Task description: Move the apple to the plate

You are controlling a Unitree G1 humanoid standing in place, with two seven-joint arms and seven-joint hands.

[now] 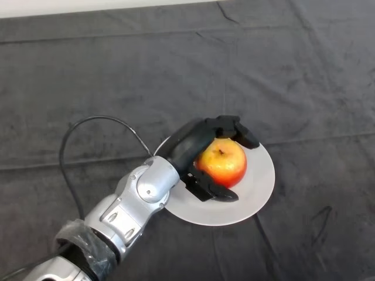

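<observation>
A red and yellow apple [223, 162] sits over the white plate [258, 187] near the middle of the table, stem side up. My left hand [193, 143] comes in from the lower left and wraps the apple: its fingers [237, 132] curl over the far side and the thumb [217, 190] hooks round the near side. The hand covers the plate's left part. Whether the apple rests on the plate or hangs just above it is unclear.
A dark cloth [304, 76] with a few creases covers the whole table. A pale strip of the table's far edge [88, 6] runs along the top left.
</observation>
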